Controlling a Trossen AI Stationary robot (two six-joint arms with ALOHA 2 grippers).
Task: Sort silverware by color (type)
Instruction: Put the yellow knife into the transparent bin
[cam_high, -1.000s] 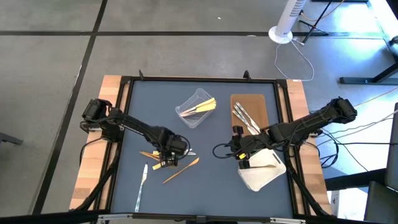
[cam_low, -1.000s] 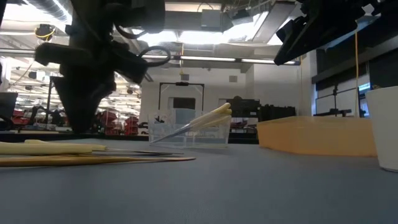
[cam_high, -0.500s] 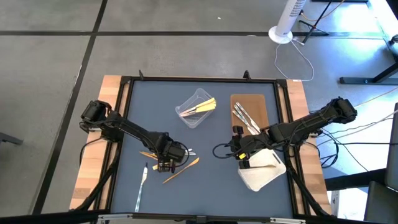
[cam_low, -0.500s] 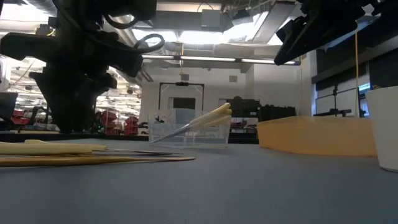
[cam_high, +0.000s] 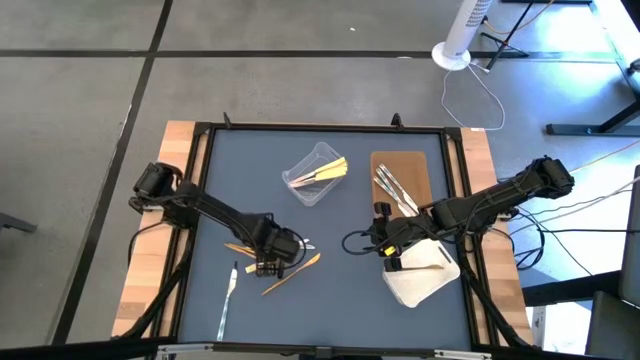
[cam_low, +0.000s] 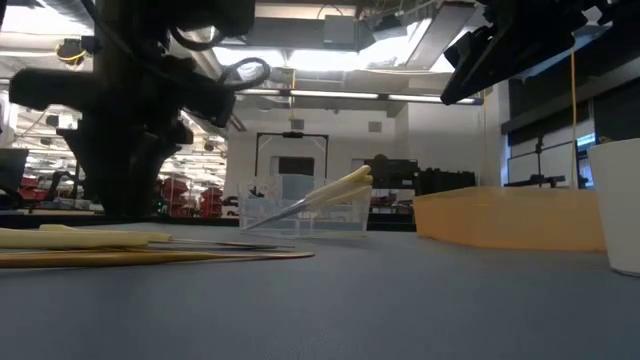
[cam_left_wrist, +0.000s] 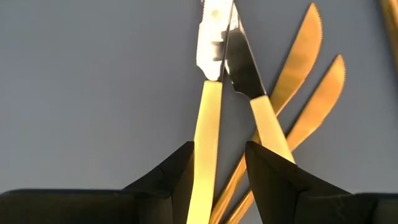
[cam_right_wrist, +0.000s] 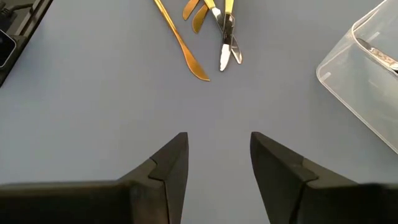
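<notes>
Slate-blue and matte, the counter (cam_high: 330, 300) is a smooth rectangular mat inside a black frame on pale wood. At about 1 o'clock from its middle lies a flat brown tray (cam_high: 415, 165), rectangular with rounded corners, carrying several shiny silver metal pieces (cam_high: 393, 190). At 4 o'clock a white tray (cam_high: 420, 282) sits askew. At 12 o'clock stands a clear plastic tub (cam_high: 312, 177), thin-walled and glossy, with pale yellow pieces (cam_high: 332, 171) leaning in it.

The left gripper (cam_high: 268, 266) hangs low at 8 o'clock over a loose cluster of silverware. In the left wrist view its fingers (cam_left_wrist: 180, 180) stand apart, straddling a pale yellow handle (cam_left_wrist: 206, 149) that ends in a bright silver blade; whether they press on it cannot be told. A second yellow-handled knife (cam_left_wrist: 264, 130) crosses beside it, and two orange-brown knives (cam_left_wrist: 298, 59) with serrated edges lie underneath.

The right gripper (cam_high: 383, 243) waits at 3 o'clock, between the brown and white trays, its fingers (cam_right_wrist: 166, 168) apart and holding nothing.

An orange-brown utensil (cam_high: 291, 274), thin and tapered, lies slanted at 7 o'clock, just beside the left gripper. A slim silver utensil (cam_high: 227, 301) lies apart at 8 o'clock, near the counter's front edge.
</notes>
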